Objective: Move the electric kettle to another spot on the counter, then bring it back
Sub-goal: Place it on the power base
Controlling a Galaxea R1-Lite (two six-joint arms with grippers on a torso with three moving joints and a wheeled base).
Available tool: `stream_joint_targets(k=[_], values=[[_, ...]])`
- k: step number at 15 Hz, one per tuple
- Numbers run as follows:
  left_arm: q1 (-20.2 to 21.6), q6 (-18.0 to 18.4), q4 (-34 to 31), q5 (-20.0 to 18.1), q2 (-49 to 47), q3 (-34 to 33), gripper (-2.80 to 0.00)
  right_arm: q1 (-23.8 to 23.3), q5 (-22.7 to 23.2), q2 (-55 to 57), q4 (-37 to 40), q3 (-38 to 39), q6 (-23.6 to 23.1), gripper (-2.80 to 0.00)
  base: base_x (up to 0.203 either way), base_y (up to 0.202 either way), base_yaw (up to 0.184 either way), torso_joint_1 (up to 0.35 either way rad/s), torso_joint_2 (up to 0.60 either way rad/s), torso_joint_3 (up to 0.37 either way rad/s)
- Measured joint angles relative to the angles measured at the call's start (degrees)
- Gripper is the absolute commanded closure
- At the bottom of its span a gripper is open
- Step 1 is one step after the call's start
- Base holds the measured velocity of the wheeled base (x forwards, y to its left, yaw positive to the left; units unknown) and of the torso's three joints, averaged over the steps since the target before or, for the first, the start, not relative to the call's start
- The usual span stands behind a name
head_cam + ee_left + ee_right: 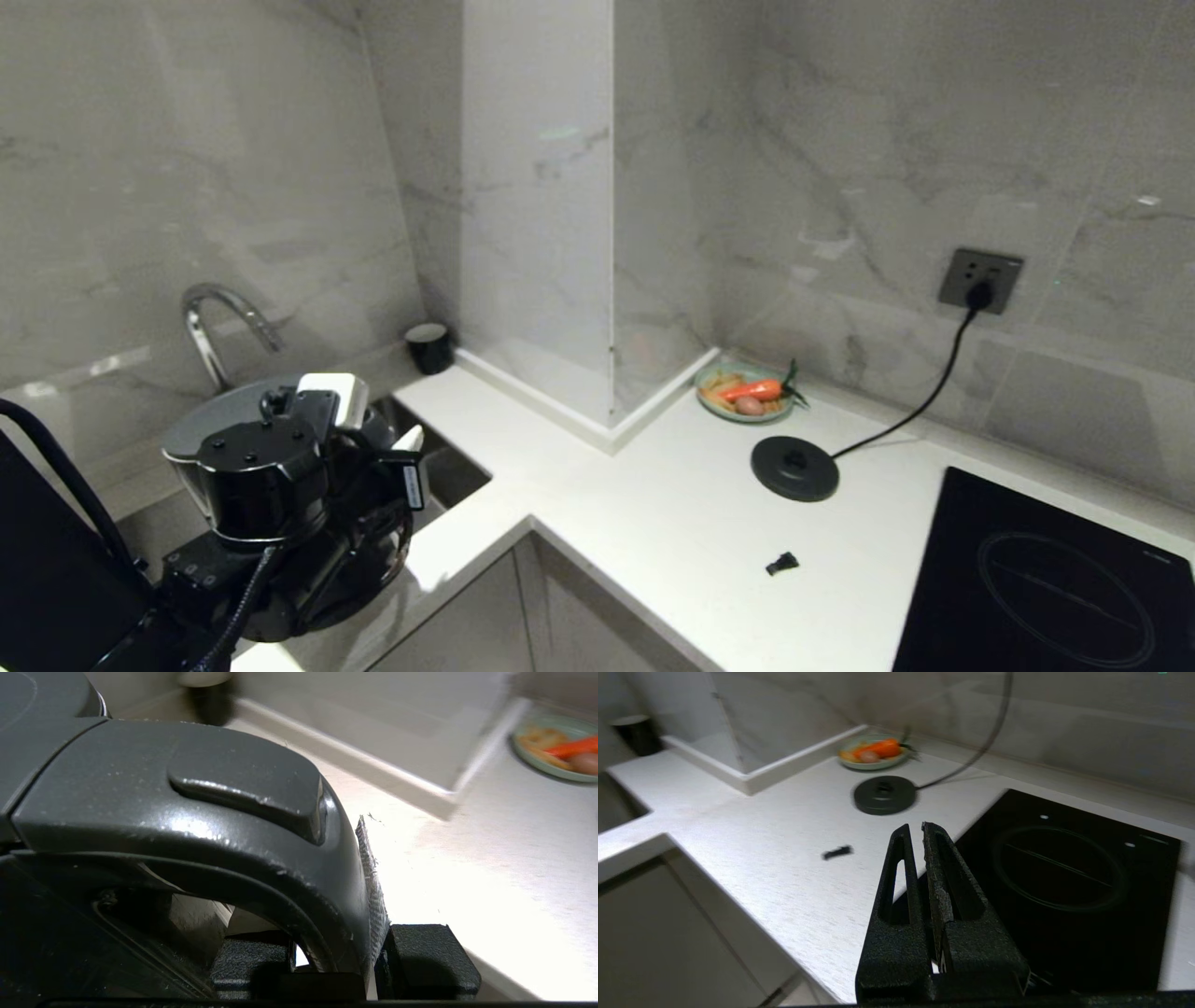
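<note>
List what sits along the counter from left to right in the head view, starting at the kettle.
electric kettle held by the left gripper → black cup → plate of vegetables → kettle base disc → wall socket → induction hob.

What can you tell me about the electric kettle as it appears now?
The electric kettle is glossy black plastic with a flat lid and a loop handle bearing a raised thumb button. It sits off its round base, at the head view's lower left near the sink. The left pincer is closed around the handle; whether its bottom touches the counter is hidden.
</note>
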State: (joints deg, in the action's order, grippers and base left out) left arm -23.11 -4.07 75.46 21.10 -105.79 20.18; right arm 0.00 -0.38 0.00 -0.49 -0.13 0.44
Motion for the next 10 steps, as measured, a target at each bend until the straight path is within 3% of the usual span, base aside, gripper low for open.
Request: stream_joint_targets(k=[10], values=[[-0.3, -0.2, -0.1, 0.4, 0.0, 0.0, 0.00, 0.0, 0.0, 0.0, 0.1, 0.0, 0.0, 0.00, 0.003, 0.009, -0.175, 0.002, 0.00, 0.003]])
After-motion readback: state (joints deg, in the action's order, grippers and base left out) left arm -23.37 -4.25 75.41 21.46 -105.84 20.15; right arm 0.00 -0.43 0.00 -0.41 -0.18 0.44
